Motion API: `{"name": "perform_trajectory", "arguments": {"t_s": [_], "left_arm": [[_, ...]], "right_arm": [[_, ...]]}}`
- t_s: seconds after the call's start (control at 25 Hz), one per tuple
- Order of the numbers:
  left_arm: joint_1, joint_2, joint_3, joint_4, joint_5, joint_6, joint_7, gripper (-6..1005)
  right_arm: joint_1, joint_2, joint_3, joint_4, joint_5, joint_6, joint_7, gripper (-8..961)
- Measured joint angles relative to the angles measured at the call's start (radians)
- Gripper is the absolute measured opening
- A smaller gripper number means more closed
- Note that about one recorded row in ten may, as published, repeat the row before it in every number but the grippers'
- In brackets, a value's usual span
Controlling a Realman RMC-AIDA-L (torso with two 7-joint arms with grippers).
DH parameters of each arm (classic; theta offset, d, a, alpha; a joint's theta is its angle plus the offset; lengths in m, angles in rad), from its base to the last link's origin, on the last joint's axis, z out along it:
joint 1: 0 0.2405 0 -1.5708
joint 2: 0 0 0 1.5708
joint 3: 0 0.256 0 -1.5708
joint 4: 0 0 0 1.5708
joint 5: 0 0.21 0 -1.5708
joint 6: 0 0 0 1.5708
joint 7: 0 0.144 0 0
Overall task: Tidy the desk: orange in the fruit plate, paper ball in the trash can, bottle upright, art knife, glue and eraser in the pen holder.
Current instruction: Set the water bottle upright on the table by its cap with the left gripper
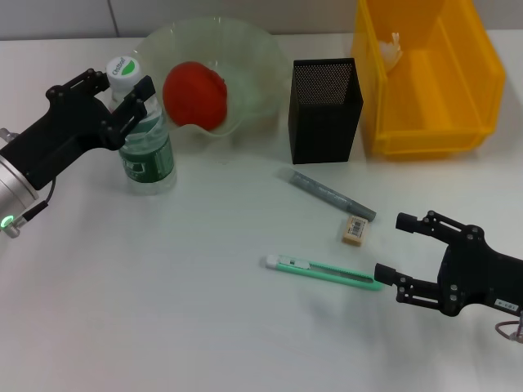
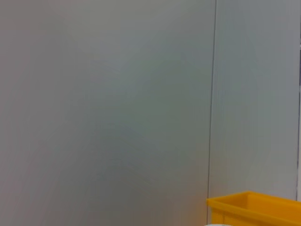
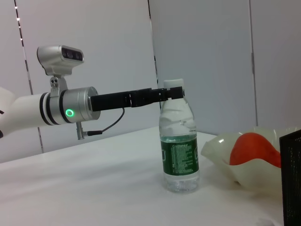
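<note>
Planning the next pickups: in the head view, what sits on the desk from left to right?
bottle held at the neck by the left gripper → fruit plate with the orange → pen holder → yellow bin. Loose items overlap in order, so omitted.

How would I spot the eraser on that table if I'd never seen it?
Start at the black mesh pen holder in the middle of the white table. Just in front of it lies a grey glue stick, and the eraser sits beside that stick's near end. It is the small cream block with a barcode label, shorter than the green knife nearby.
</note>
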Motion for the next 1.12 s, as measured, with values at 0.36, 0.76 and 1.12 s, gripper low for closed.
{"name": "perform_trajectory", "arguments": {"t_s": [0.36, 0.76, 1.12], "left_arm": [[0.003, 0.001, 0.002, 0.000, 0.001, 0.014, 0.001, 559], [0.005, 0.001, 0.002, -0.001, 0.001, 0.020, 0.001, 669], [0.006, 0.001, 0.002, -0.001, 0.001, 0.023, -0.005, 782]], "right_arm": [[0.000, 0.000, -0.002, 0.000, 0.000, -0.001, 0.004, 825], [0.000, 0.000, -0.002, 0.000, 0.000, -0.010, 0.006, 825], [0.000, 0.000, -0.002, 0.000, 0.000, -0.011, 0.008, 824]]}}
